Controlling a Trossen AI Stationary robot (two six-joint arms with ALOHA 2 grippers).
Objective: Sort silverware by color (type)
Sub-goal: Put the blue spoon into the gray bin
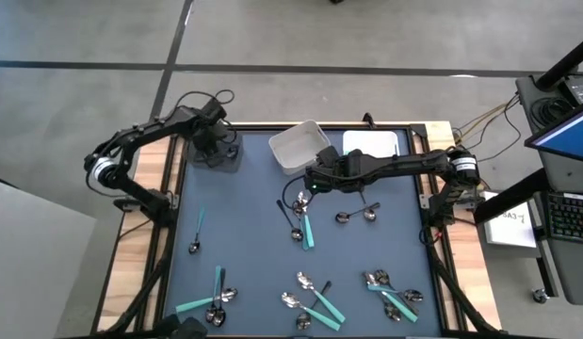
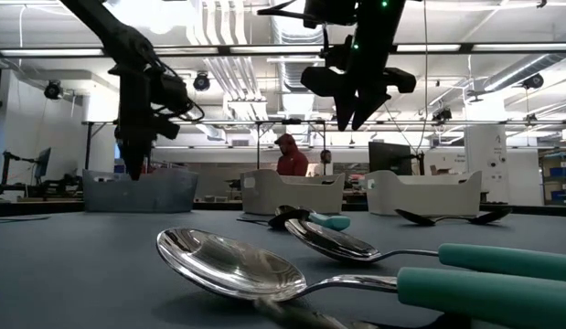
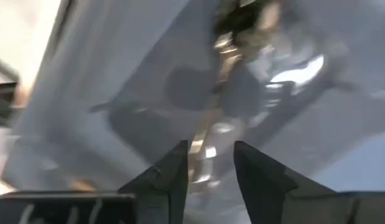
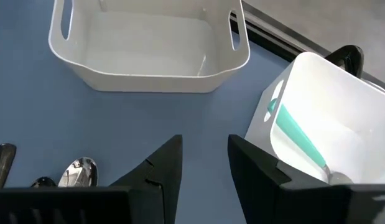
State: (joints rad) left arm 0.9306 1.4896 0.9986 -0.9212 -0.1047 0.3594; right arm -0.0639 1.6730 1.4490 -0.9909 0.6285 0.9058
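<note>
Take the dark grey bin at the counter's far left corner as your landmark. Your left end effector hangs directly over it with its fingers spread and nothing between them; the wrist view shows shiny metal pieces lying in the bin below. If you lift away carelessly, a finger could clip the bin wall and shift it, or a piece leaning on the rim could tip out.

To the right of the grey bin sits a tilted white bin, and your right end effector hovers just beside its near corner, fingers spread and empty. Its wrist view shows one teal-handled utensil in a white bin and a second white bin with nothing visible in it. Descending from here, you risk nudging that tilted bin or grabbing two overlapping pieces at once.

The rest of the silverware lies scattered on the counter nearer than the grey bin, teal and dark handles mixed in small clusters, so a wrong-colour pick is easy.

No brand, label or writing is legible on the bins or silverware.
</note>
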